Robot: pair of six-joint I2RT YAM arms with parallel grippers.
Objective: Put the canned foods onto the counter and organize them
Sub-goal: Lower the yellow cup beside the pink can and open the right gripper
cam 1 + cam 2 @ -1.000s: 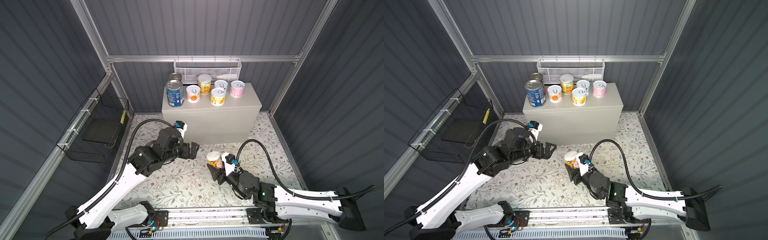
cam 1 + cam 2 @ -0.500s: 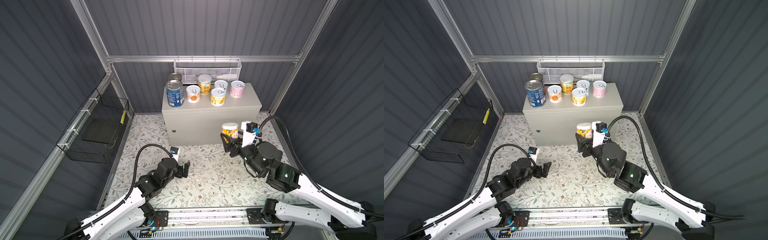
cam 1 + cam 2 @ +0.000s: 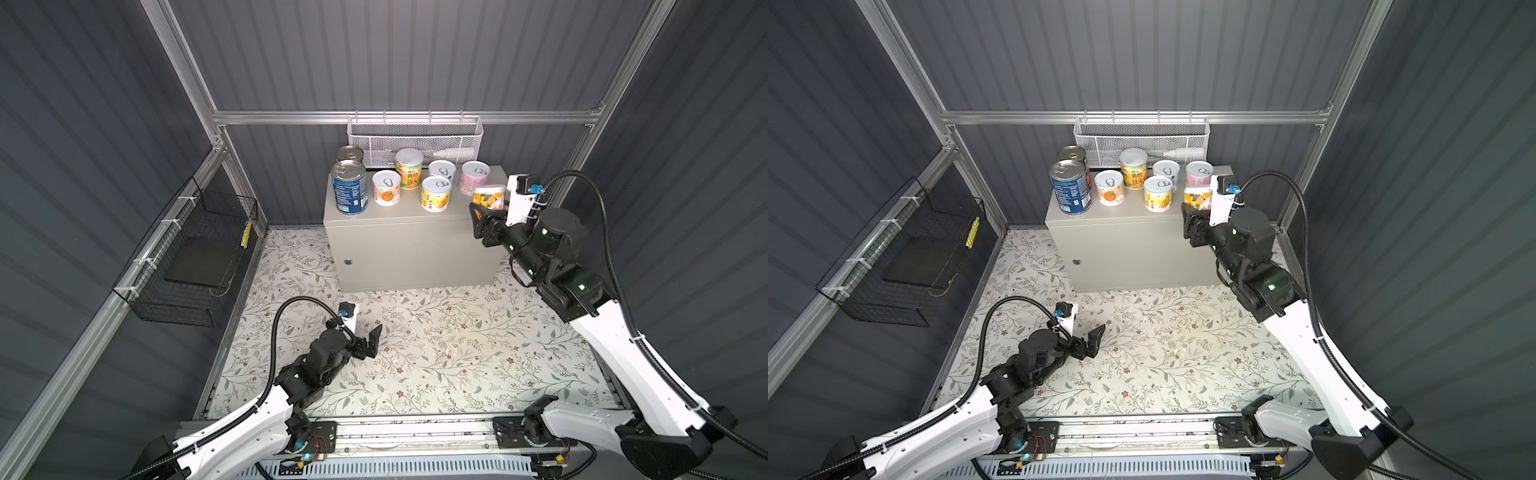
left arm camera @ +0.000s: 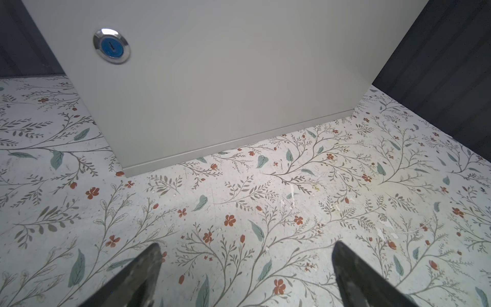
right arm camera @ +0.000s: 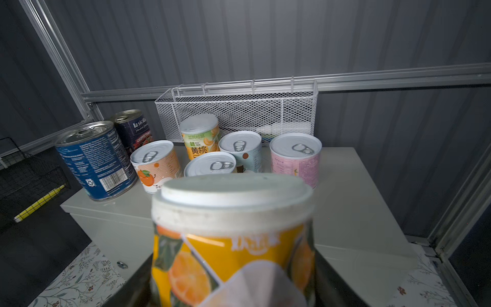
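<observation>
Nearest the rail, the left end effector (image 4: 245, 268) is held low over the floral floor (image 3: 436, 353), its jaws spread wide with nothing between them. It is pointed toward the front of the desk (image 3: 415, 249), where a round lock (image 4: 111, 45) is seen.

Farther back, the right end effector (image 3: 487, 211) is raised at the right front corner of the desk top and is clamped on an orange-labelled can (image 3: 489, 199), kept upright just beside a pink can (image 3: 475, 178). Whether its base touches the top cannot be told.

Seven cans are stood on the desk: two dark blue cans (image 3: 350, 193) at the left, one behind the other, then an orange-fruit can (image 3: 386, 188), a yellow can (image 3: 436, 194), a taller peach can (image 3: 409, 163), a pale can (image 3: 442, 171) and the pink can.

A white mesh basket (image 3: 415, 139) is hung on the back wall.
</observation>
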